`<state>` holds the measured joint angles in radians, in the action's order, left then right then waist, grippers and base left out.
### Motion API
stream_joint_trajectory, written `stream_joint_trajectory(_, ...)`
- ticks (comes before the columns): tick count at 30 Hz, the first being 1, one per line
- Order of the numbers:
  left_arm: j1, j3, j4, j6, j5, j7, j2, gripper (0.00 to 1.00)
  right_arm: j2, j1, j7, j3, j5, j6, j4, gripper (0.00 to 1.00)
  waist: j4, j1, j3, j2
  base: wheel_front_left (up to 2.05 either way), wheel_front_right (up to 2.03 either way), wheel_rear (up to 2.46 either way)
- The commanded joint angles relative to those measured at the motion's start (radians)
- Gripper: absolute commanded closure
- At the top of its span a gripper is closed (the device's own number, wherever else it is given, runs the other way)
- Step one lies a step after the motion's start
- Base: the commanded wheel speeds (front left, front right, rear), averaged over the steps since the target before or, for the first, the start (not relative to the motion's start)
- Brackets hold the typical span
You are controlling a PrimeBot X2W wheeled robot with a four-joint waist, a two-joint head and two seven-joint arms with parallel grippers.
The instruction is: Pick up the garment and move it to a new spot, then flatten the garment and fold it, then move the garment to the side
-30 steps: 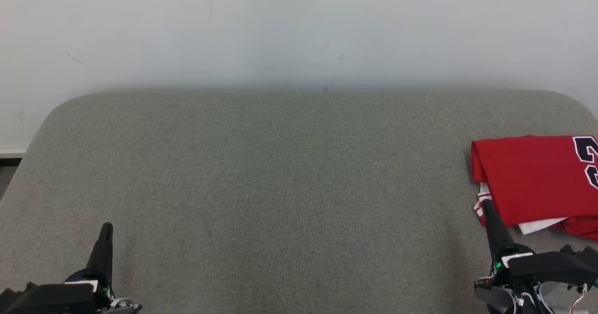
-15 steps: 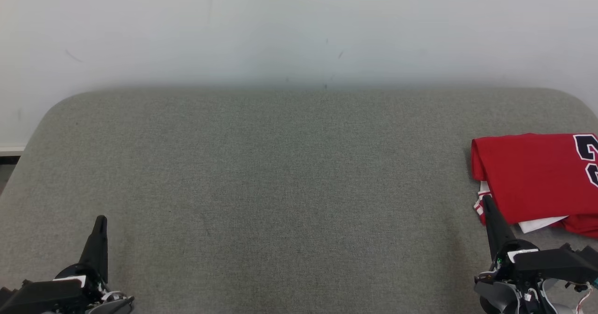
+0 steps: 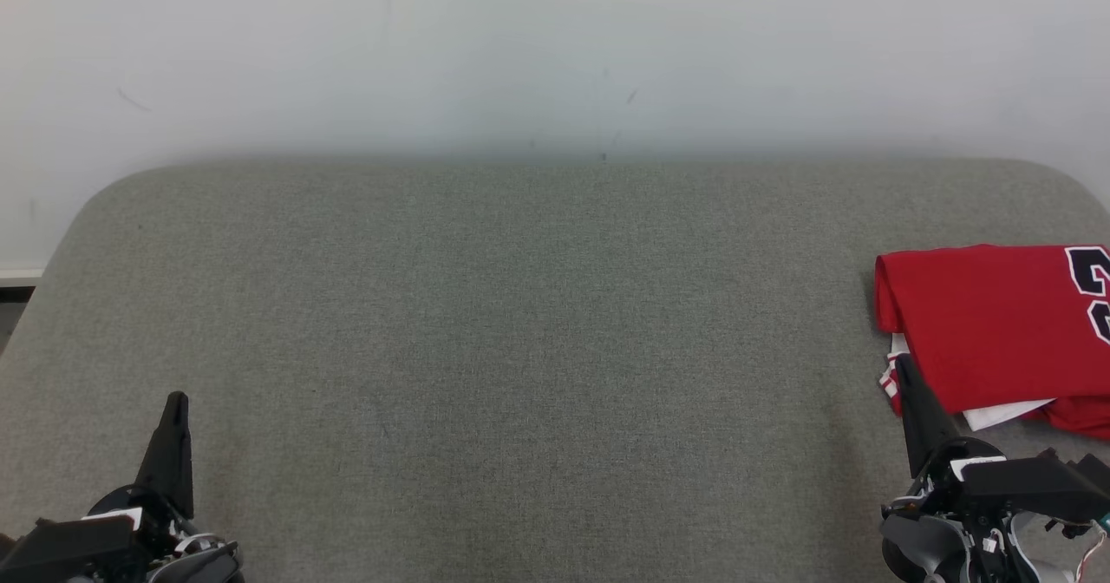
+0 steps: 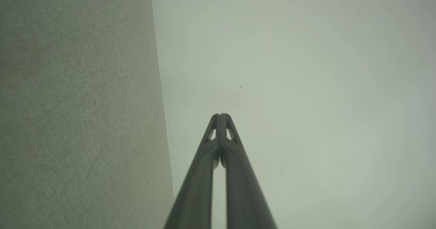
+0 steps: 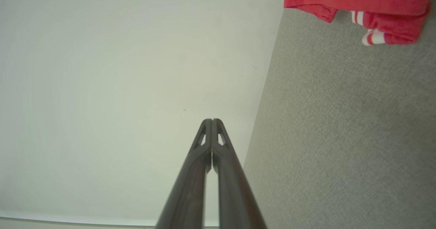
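The left gripper (image 3: 178, 405) rests by the counter's (image 3: 520, 323) front left corner, jaws shut, holding nothing. A white wall (image 3: 520, 45) stands behind. The right gripper (image 3: 904, 366), jaws shut and empty too, sits near the red jersey (image 3: 980, 323). It lies folded at the right edge, so the job looks done. The right gripper blocks a bit of it.

Lower left of head view, left gripper (image 3: 178, 399) showing long dark fingers (image 3: 169, 461) tapering to narrow tip, rising from black housing (image 3: 69, 544) carrying small white patch (image 3: 121, 514); silvery metal (image 3: 204, 553) glinting beneath. Lower right, right gripper (image 3: 903, 362) showing same dark taper, blocky black body (image 3: 1023, 483), white patch, rounded grey casing (image 3: 915, 548), red-and-white cable (image 3: 1078, 561) curling at frame edge. Wrist views showing triangular cut-out piercing each finger near tip.
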<state>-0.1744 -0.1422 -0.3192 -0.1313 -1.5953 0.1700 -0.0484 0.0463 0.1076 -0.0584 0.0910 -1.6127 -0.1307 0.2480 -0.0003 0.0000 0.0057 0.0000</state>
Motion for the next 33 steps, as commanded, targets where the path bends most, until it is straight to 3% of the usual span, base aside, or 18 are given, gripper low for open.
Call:
stream_joint_trajectory(1, -0.010, -0.003, 0.004, -0.001, -0.010, 0.002, -0.003, 1.00, 0.007, 0.008, -0.001, 0.001, -0.005, 0.000, -0.004, 1.00, 0.000, 0.0000, 0.000, 0.0000, 0.00, 0.00, 0.00)
stream_joint_trajectory(33, -0.010, -0.003, 0.004, -0.001, -0.010, 0.002, -0.003, 1.00, 0.007, 0.008, -0.001, 0.001, -0.005, 0.000, -0.003, 1.00, 0.000, 0.0000, 0.000, 0.0000, 0.00, 0.00, 0.00)
